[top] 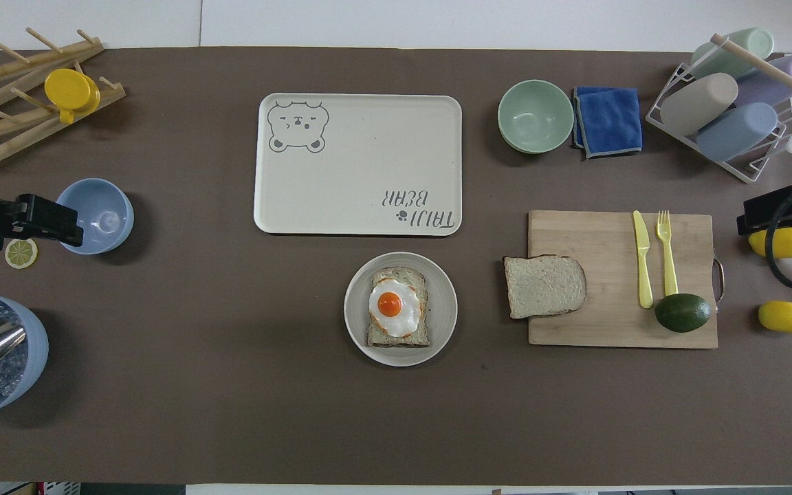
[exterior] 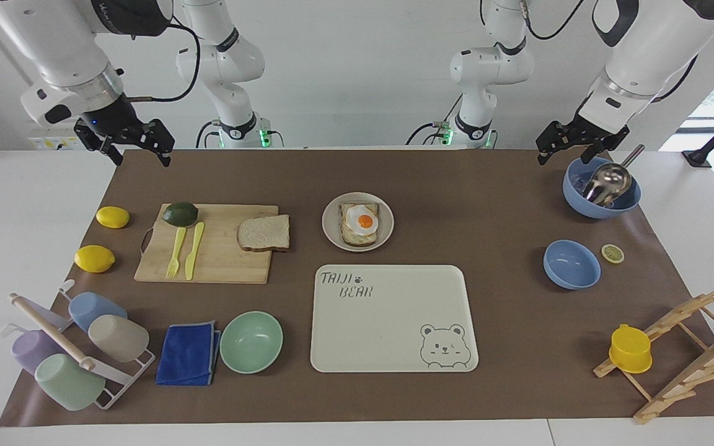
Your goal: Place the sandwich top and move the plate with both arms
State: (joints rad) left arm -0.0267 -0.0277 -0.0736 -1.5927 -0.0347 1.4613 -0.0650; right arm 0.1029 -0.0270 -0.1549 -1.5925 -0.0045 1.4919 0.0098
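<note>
Your left gripper hangs in the air over the small empty blue bowl at the left arm's end of the table, fingers spread apart and holding nothing. Your right gripper hangs over the edge of the brown mat at the right arm's end, its fingers likewise apart and empty. The plate sits near the middle of the table, carrying the toasted slice with a fried egg. Beside it, toward the right arm's end, you have the sandwich top lying flat, half on the wooden cutting board and overhanging the board's edge nearest the plate. Farther still, just past the plate, lies the bear-printed tray, with the mint green bowl beside it.
</note>
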